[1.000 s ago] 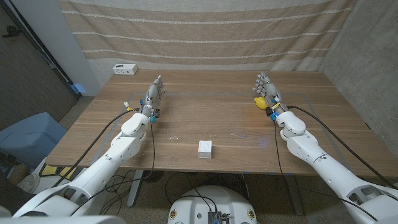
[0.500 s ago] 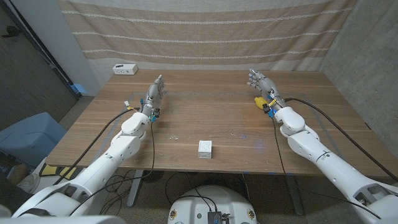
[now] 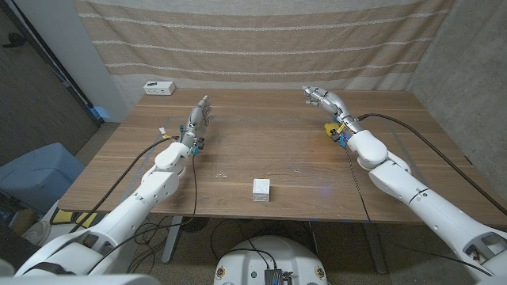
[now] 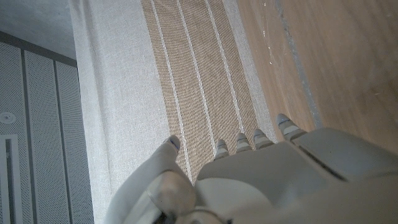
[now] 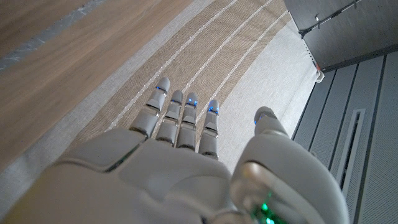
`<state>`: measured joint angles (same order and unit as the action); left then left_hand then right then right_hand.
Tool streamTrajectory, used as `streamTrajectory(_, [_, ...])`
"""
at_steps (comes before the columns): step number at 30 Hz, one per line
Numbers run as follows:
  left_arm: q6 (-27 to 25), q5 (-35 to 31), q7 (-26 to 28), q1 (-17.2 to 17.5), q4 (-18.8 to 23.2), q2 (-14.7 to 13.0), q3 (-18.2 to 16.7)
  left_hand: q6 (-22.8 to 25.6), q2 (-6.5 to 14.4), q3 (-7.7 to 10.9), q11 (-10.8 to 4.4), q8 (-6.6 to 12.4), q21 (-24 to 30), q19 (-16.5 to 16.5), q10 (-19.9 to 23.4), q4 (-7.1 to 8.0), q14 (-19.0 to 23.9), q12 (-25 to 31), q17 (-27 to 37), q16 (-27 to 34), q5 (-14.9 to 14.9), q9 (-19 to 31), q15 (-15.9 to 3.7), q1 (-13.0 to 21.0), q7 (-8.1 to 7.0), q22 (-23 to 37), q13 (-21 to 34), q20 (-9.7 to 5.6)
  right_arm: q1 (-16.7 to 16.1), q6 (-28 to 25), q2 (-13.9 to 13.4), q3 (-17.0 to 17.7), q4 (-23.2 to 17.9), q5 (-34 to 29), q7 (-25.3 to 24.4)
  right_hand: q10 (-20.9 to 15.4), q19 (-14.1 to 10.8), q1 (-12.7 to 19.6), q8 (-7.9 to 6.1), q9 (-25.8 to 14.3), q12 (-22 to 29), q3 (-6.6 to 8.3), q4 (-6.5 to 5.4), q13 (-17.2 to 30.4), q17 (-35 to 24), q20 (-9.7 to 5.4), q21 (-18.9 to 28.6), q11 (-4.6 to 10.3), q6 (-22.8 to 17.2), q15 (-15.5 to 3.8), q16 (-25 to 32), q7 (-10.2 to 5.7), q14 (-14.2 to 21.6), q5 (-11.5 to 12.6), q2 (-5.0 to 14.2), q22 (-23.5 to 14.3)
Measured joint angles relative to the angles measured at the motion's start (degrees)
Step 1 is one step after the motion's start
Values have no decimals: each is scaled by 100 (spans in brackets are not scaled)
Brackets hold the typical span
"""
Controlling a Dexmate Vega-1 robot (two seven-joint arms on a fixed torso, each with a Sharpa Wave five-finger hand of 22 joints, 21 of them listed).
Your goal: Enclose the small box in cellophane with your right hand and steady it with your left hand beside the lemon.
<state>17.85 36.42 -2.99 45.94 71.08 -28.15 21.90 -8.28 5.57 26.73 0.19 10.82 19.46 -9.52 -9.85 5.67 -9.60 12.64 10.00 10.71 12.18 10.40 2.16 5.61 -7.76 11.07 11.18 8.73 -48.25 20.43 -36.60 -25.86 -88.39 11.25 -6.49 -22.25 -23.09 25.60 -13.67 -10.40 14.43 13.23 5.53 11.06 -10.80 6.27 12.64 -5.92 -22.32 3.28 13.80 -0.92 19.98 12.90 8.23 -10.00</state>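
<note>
White rounded arm shells, black cables, grey fingers (image 5: 186, 121) with blue-lit tips

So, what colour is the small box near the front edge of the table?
White; the small box shows best in the head view.

The brown wooden table (image 3: 269, 154) is showing a matt, finely grained top. The beige striped woven cloth curtain (image 3: 261, 39) is looking coarse. The grey plastic right hand (image 5: 186, 155) is gleaming smoothly, and the small white box (image 3: 261, 189) is looking like matt card.
</note>
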Motion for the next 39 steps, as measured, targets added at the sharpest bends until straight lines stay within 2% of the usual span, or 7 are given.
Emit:
streamTrajectory(18, [-44, 0, -19, -1, 55, -22, 27, 29, -44, -23, 30, 0, 0, 31, -31, -23, 8, 0, -1, 0, 0, -29, 8, -1, -30, -1, 0, 29, -56, -255, -515, -111, -918, -1204, 16, -100, -78, 58, 0, -1, 0, 82, 82, 0, 0, 18, 0, 39, -93, -86, 22, 31, 148, -43, 0, 0])
streamTrajectory(23, [-58, -6, -19, 18, 101, -36, 32, 29, -44, -23, 60, 0, 0, 53, 0, -23, 8, 0, -1, 0, 0, -28, 8, -1, -30, -1, 1, 9, -78, -280, -635, -125, -1111, -1429, 81, -131, -109, 88, 0, -1, 0, 104, 104, -1, 1, -13, 0, 8, -154, -113, 22, 30, 174, -43, -30, 1])
streamTrajectory(27, [-75, -18, -7, 44, 162, -57, 33, 60, -44, 2, 61, 0, 0, 84, 1, -47, 62, 0, -1, 0, 0, -28, 21, -1, 2, -1, 1, -22, -91, -254, -727, -139, -1236, -1583, 173, -203, -181, 136, 0, -1, -1, 149, 149, -1, 0, -24, 38, 17, -225, -145, 22, 20, 206, -43, 15, 1])
streamTrajectory(39, [-125, -57, 113, 190, 421, -136, 32, 59, -44, -24, 61, 0, 0, 83, 1, -73, 62, 0, -1, 0, 0, -28, 21, -1, 1, -1, 1, -22, -126, -94, -928, -158, -1550, -1965, 429, -233, -211, 188, 0, -2, -1, 206, 205, -1, 1, -54, 39, 49, -278, -194, 22, 29, 255, -43, -38, 1])
